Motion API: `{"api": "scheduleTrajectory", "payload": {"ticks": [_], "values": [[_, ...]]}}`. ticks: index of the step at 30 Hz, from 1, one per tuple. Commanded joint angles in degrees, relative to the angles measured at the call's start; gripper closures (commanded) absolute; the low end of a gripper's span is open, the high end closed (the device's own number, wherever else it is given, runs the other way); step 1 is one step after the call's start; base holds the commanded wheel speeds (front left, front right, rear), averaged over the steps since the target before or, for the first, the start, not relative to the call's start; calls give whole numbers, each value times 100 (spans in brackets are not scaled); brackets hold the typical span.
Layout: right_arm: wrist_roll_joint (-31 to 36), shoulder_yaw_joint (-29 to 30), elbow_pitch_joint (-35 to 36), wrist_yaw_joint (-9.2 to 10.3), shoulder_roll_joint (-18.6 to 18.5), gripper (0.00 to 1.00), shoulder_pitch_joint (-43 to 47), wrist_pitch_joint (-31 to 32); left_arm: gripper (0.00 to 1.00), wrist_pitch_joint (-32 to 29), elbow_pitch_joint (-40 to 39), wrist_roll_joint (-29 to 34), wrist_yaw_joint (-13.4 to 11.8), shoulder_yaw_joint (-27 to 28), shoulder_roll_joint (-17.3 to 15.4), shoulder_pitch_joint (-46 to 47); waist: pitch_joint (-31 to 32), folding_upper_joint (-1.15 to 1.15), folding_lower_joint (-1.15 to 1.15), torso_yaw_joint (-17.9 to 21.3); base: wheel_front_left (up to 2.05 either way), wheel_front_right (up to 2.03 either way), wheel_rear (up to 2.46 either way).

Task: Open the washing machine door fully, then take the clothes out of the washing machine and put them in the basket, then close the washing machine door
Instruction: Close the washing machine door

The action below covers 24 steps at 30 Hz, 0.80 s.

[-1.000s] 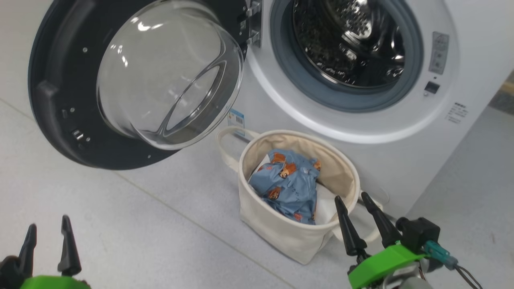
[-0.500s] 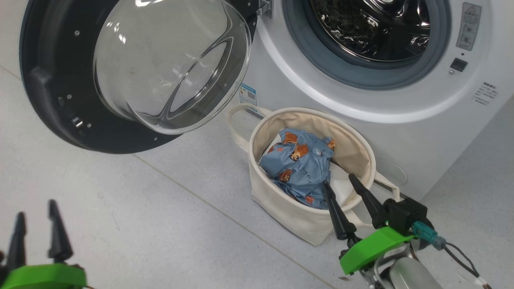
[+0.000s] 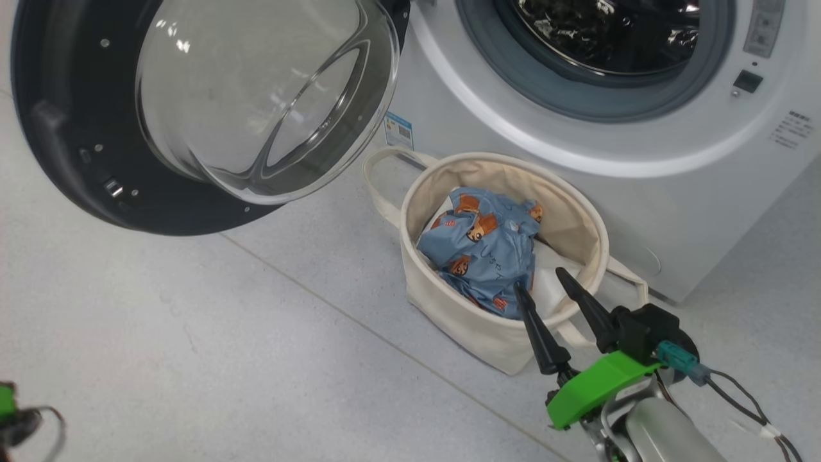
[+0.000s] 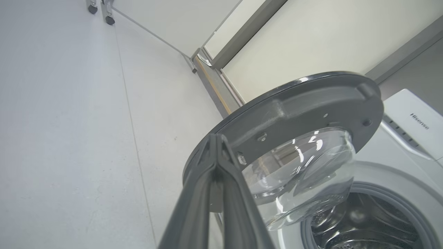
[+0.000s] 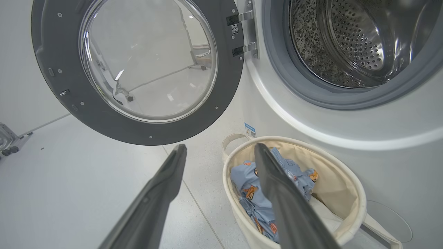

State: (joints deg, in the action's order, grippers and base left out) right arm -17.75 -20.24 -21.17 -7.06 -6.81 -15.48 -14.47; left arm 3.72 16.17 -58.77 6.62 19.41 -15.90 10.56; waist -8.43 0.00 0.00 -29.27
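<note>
The washing machine door point(image 3: 58, 160) hangs wide open to the left of the washing machine point(image 3: 673, 192), its glass bowl bulging toward me. The steel drum point(image 5: 346, 41) looks bare. The light blue clothes point(image 3: 487, 250) lie in the cream basket point(image 3: 577, 212) on the floor under the opening. My right gripper point(image 3: 537, 279) stands open just over the basket's near rim, holding nothing. In the left wrist view my left gripper point(image 4: 216, 136) is shut on nothing, its tips pointing at the door point(image 4: 311, 100) rim from below.
Pale grey floor tiles point(image 3: 224, 333) spread out to the left and in front of the basket. Castors of a wheeled frame point(image 4: 100, 10) stand by the far wall, well away from the door. A loop handle point(image 3: 378, 186) sticks out on the basket's left.
My left gripper has gone from open to shut, and its fingers have dropped out of the head view's lower left. The head camera has shifted, sliding the scene upward. The right gripper stays open.
</note>
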Motion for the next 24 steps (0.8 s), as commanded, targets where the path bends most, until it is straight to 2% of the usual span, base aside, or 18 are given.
{"api": "scheduleTrajectory", "payload": {"ticks": [1,7,11,16,24], "values": [[-33,-154,122,-43,-38,0,-189,-53,100,-238,-122,-312,54,277,-371,325,-38,0,0,5,0,0,0],[-31,-265,85,-43,-156,0,-309,-53,100,-1274,424,-1646,83,538,-965,938,-139,0,0,39,0,0,0],[-22,-305,66,-43,-248,0,-369,-49,100,-1821,997,-2171,85,570,-1267,1415,-198,0,0,72,0,0,0],[4,-310,119,-43,-357,0,-430,11,100,-2367,1917,-2531,86,493,-1507,2081,-298,0,0,116,0,0,0],[104,-153,343,-43,-515,0,-428,172,100,-2551,2553,-2536,86,259,-1762,3037,-534,0,0,154,0,0,0]]}}
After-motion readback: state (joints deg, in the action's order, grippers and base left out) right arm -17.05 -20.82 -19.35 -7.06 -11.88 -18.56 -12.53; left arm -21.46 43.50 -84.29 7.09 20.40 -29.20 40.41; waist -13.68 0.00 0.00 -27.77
